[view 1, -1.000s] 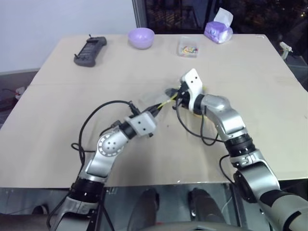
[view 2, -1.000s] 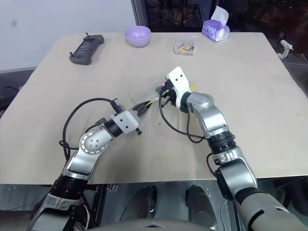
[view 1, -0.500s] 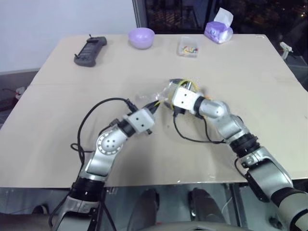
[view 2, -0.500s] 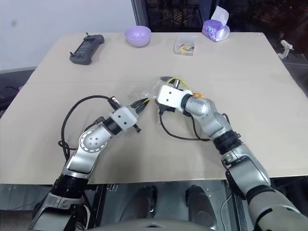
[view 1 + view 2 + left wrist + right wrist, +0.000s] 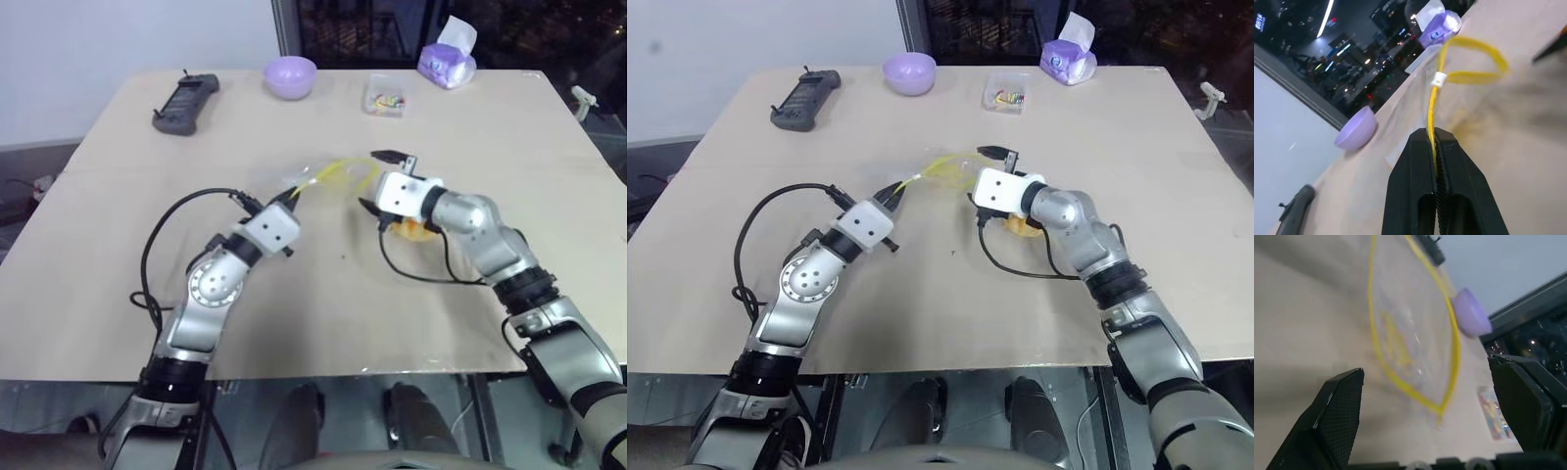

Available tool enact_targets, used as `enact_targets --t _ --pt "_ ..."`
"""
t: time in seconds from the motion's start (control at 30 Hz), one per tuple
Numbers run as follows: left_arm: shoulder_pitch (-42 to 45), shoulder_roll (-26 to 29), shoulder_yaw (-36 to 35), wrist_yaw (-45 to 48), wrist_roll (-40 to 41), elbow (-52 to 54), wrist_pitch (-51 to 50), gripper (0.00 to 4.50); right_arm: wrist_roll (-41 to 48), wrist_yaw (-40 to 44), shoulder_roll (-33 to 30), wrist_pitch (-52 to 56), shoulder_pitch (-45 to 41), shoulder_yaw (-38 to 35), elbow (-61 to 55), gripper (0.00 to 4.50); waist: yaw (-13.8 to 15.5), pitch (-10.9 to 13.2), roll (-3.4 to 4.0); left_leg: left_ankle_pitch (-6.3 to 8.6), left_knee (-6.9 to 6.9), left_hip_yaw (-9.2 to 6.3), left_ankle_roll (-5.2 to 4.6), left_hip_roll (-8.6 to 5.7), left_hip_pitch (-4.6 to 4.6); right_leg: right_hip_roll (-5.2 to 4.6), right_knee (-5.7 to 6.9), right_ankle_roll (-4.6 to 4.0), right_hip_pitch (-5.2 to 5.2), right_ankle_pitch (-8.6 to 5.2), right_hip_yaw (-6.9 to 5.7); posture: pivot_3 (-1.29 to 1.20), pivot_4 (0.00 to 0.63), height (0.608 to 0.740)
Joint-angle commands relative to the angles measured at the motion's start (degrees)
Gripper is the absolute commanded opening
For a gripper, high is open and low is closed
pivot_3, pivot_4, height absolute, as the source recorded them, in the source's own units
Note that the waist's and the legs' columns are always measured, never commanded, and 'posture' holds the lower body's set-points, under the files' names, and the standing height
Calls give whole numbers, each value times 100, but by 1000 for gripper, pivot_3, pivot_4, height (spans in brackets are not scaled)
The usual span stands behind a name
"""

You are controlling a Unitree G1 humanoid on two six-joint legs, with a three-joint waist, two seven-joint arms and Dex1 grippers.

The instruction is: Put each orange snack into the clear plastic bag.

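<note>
My left gripper [image 5: 290, 200] is shut on the yellow seal strip of the clear plastic bag [image 5: 331, 177]. The strip runs out of the closed fingers [image 5: 1422, 161] in the left wrist view. The bag's mouth is pulled into an open yellow loop [image 5: 1410, 333] above the table's middle. My right gripper [image 5: 379, 182] stands wide open just right of that loop, with nothing between its fingers [image 5: 1334, 416]. An orange snack [image 5: 412, 231] lies on the table beside the right wrist, partly hidden by it. Whether bag film covers it I cannot tell.
Along the table's far edge stand a purple bowl [image 5: 290, 75], a small clear box of coloured bits [image 5: 384, 98] and a purple tissue pack [image 5: 447, 61]. A black remote [image 5: 184, 101] lies at the far left. A small white object [image 5: 585, 98] sits off the right edge.
The right gripper went from shut to wide open, rolled over and drew back to the right from the bag's mouth. The left gripper pulled the seal strip to the left.
</note>
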State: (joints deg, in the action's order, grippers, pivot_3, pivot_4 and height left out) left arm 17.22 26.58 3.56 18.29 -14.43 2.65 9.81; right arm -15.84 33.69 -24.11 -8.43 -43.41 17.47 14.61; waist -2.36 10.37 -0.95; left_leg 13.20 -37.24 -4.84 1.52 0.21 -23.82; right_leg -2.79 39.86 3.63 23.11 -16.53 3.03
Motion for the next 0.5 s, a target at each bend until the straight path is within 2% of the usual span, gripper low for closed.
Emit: enact_targets --t 0.03,0.2,0.33,0.5 --pt "25 18 -83 -81 -3 67 37 0 864 291 47 959 293 -638 -740 4408 1 0 0 0 0 1 0 0 0 0 0 0 0 0 0 0 150 740" --pt "13 8 -87 -60 28 64 50 0 1773 630 -38 2525 1019 -1218 -1332 4408 28 -1 -1 0 -2 -2 -1 -1 0 -2 -2 0 -6 0 -2 0 150 740" --pt "7 -1 -56 -11 68 28 113 0 2217 448 -13 3740 1481 -1648 -1195 4408 21 0 0 0 -2 -3 -1 -1 2 -2 -1 0 -8 0 -3 0 150 740" --pt "65 10 -22 49 91 -44 188 0 2173 249 16 4014 1661 -1578 -756 4408 16 -6 -1 0 -2 -5 -1 0 13 0 -1 0 -18 0 -6 0 150 740"
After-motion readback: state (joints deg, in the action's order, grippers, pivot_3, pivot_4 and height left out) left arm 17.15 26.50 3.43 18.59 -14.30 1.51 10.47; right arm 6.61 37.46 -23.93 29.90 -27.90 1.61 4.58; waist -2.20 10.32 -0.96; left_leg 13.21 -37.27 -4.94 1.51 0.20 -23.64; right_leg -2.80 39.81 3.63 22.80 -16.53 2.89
